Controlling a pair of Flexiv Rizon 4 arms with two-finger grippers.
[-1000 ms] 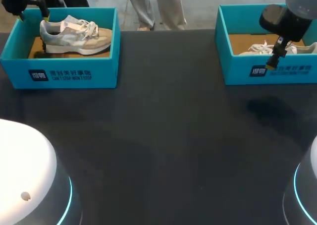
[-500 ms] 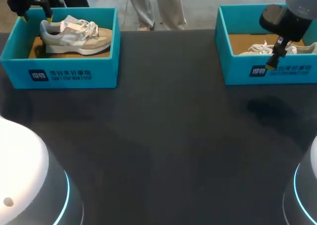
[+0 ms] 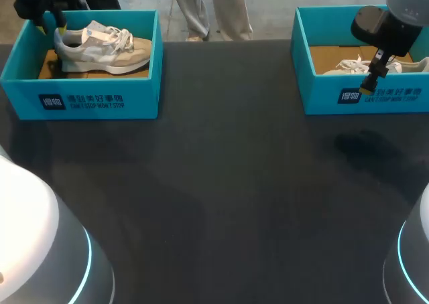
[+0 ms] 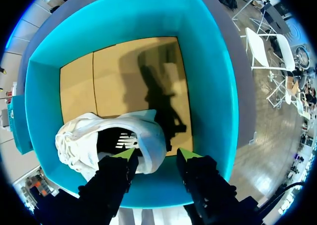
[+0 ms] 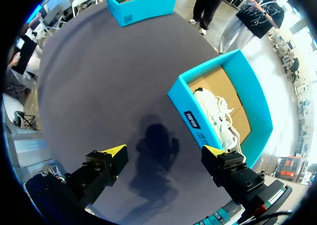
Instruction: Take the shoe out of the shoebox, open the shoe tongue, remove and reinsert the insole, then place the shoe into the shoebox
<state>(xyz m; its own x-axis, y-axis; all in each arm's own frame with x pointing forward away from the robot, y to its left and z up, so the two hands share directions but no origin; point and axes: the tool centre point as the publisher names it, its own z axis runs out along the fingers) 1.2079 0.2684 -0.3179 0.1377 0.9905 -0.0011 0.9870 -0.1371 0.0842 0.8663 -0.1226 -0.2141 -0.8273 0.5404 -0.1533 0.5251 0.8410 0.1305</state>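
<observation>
A dark table takes up most of the scene. At its far side stand two teal boxes, well apart and both without a lid: the left shoebox and the right shoebox, each with a brown card floor. Each front wall carries dark print, a small square logo with lines of print beside it.

A grey and beige shoe with white laces sits upright on its sole in the left shoebox, heel toward the outer end. A white shoe lies in the right shoebox, partly hidden behind the right arm.

The left gripper hangs over the heel end of the grey and beige shoe, inside the box. Its fingers are apart, one yellow tip over the heel opening and the other just outside the heel. I cannot tell whether either touches. Down in the shoe a dark insole shows some white print.

The right gripper is spread wide with nothing in it, above bare table just in front of the right shoebox, its shadow under it.
</observation>
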